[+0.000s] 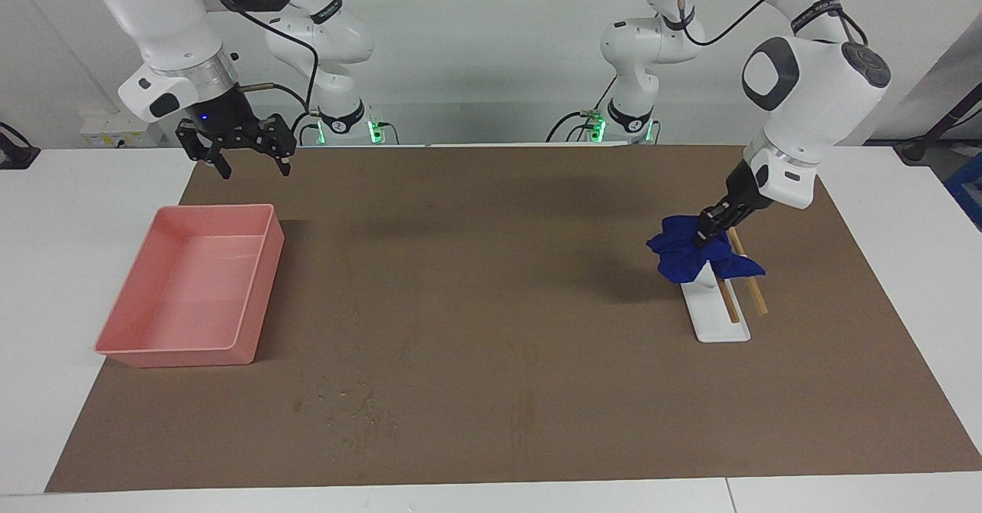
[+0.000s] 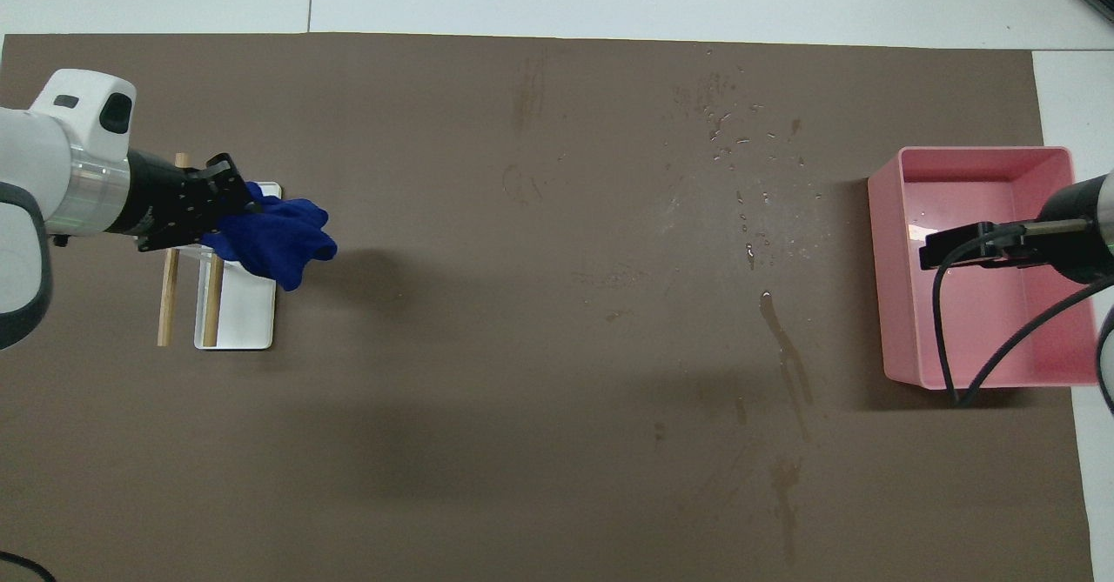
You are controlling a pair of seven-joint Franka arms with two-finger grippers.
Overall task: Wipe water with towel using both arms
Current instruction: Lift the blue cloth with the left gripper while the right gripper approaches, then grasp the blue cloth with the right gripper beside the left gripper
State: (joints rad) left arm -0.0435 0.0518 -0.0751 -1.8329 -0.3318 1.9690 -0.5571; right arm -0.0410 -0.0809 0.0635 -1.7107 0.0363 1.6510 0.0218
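The dark blue towel [image 1: 683, 256] [image 2: 278, 234] hangs bunched over the end of a white rack nearer the robots, with my left gripper [image 1: 704, 233] [image 2: 231, 208] shut on its top. Water drops [image 2: 748, 182] and damp streaks [image 1: 345, 413] lie on the brown mat, toward the right arm's end, beside the pink tray. My right gripper [image 1: 253, 164] [image 2: 931, 247] hangs open and holds nothing; in the overhead view it is over the pink tray.
The white rack [image 1: 721, 321] [image 2: 244, 312] with two wooden sticks stands at the left arm's end of the mat. The pink tray [image 1: 215, 208] [image 2: 879, 260] sits at the right arm's end, with a little water glinting inside.
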